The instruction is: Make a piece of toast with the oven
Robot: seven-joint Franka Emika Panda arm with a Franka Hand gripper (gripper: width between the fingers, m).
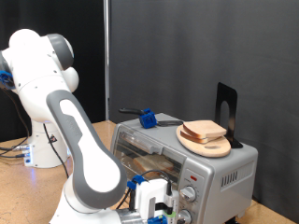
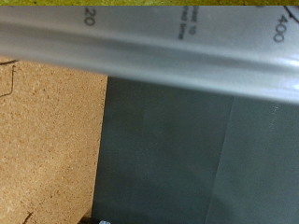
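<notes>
Tool [image 1: 149,198] low before toaster oven [image 1: 187,163]; grip state indeterminate. Bread slice [image 1: 205,131] atop oven: light, soft, crumbly; grasp by crust edges.

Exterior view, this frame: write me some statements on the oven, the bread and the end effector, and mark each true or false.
1. Bread slices lie on a round wooden board on top of the oven. True.
2. The end effector hangs above the board. False: it is low at the oven's front, by the knobs.
3. A blue object sits on the oven's top. True.
4. The end effector holds a bread slice. False: no slice shows between its fingers.
5. The oven stands on the floor. False: it stands on a wooden tabletop.
</notes>
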